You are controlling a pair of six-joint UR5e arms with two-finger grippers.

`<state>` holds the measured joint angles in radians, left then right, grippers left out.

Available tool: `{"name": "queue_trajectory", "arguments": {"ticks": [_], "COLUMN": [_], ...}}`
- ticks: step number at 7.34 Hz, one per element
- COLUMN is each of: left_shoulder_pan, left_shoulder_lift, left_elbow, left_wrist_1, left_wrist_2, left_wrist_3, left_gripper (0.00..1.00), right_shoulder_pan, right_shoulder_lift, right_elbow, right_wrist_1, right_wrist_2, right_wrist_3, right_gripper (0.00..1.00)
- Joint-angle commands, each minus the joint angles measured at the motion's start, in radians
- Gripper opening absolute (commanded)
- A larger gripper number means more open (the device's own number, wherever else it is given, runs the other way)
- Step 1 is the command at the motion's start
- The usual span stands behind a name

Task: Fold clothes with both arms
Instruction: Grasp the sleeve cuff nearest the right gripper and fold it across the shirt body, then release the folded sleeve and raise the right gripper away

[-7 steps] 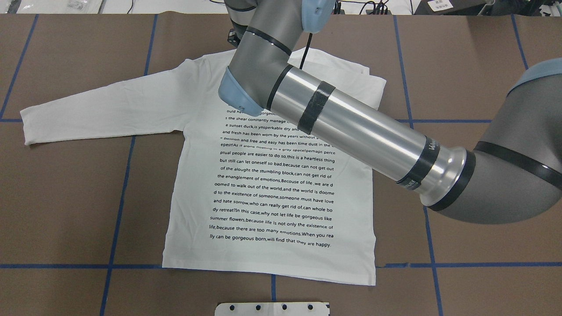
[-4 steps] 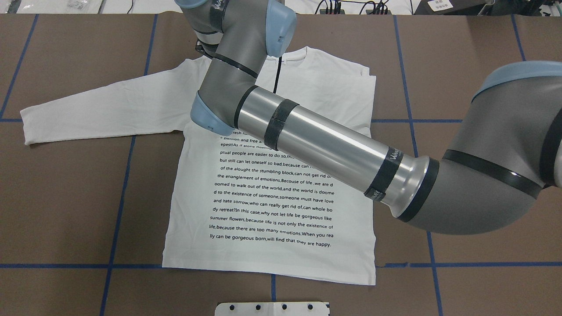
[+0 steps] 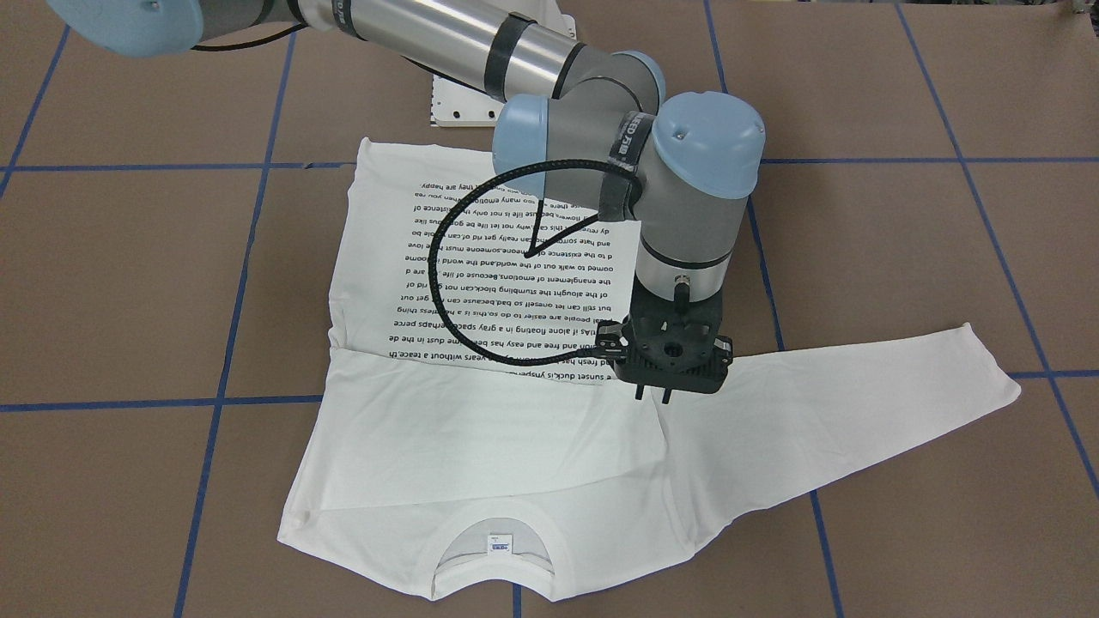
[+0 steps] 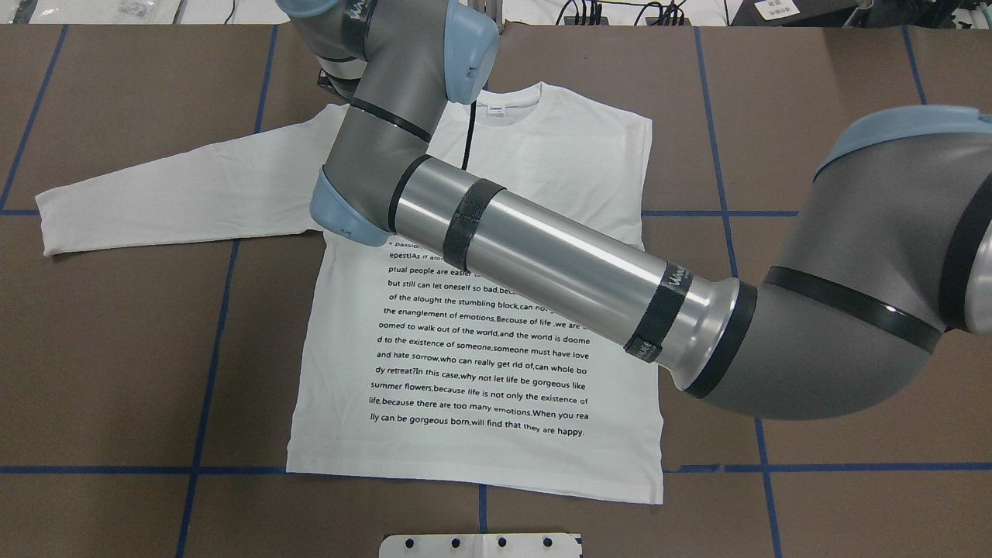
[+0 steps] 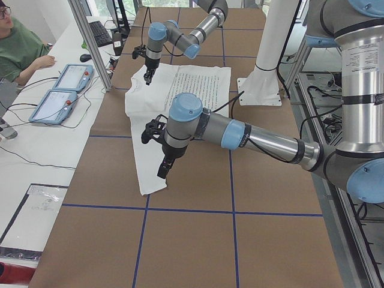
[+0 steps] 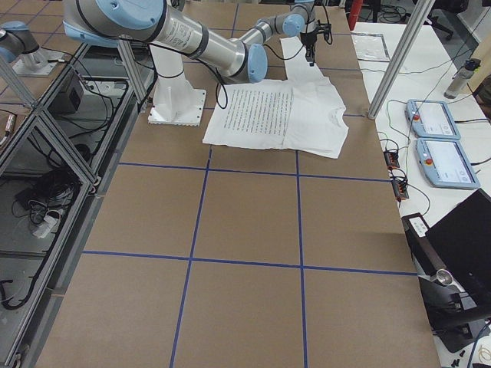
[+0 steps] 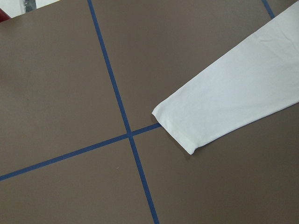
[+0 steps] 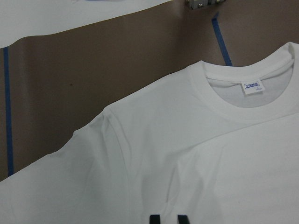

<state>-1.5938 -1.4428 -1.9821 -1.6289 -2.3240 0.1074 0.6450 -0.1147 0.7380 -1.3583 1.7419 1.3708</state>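
Note:
The white long-sleeved T-shirt [image 4: 480, 341] lies flat with its print up and its collar tag [image 8: 252, 87] at the far edge. Its right sleeve is folded across the chest [image 3: 481, 429]. Its left sleeve lies stretched out to the side [image 4: 178, 194]. My right arm reaches across the shirt. Its gripper [image 3: 652, 398] stands at the folded sleeve's cuff, near the left armpit, and is opening above that cuff [image 8: 168, 219]. My left gripper [image 5: 163, 174] hangs above the left sleeve's cuff [image 7: 187, 126]. I cannot tell whether it is open.
The white pedestal base [image 4: 480, 545] stands at the table's near edge. Blue tape lines [image 4: 209, 356] cross the brown table cover. An operator [image 5: 18, 48] and two control tablets [image 5: 63, 90] are at a side bench beyond the far edge.
My right arm has swung to the left across the shirt's chest. The shirt's right shoulder edge has drawn inward with it, and the collar has come into view.

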Motion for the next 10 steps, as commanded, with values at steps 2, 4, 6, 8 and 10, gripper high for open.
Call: {"name": "queue_trajectory", "arguments": {"ticks": [2, 4, 6, 8, 10], "left_shoulder_pan": [0.006, 0.011, 0.139, 0.283, 0.366], "left_shoulder_lift": [-0.128, -0.223, -0.228, -0.243, -0.237], "left_elbow": [0.134, 0.296, 0.33, 0.338, 0.344], "left_wrist_1": [-0.05, -0.131, -0.314, -0.335, -0.342], "left_wrist_2": [0.002, -0.033, -0.044, -0.028, 0.11], "left_wrist_3": [-0.006, -0.033, -0.185, -0.314, -0.398], "left_gripper": [1.0, 1.0, 1.0, 1.0, 1.0], "right_shoulder_pan": [0.031, 0.144, 0.284, 0.39, 0.49], "right_shoulder_lift": [0.003, -0.075, -0.223, -0.378, -0.538], "right_elbow": [-0.005, 0.026, 0.151, 0.292, 0.397], "right_wrist_1": [-0.007, -0.053, -0.155, -0.218, -0.242], "right_wrist_2": [0.037, 0.193, 0.315, 0.387, 0.459], "right_wrist_3": [-0.074, -0.23, -0.497, -0.699, -0.923], "right_gripper": [1.0, 1.0, 1.0, 1.0, 1.0]}}
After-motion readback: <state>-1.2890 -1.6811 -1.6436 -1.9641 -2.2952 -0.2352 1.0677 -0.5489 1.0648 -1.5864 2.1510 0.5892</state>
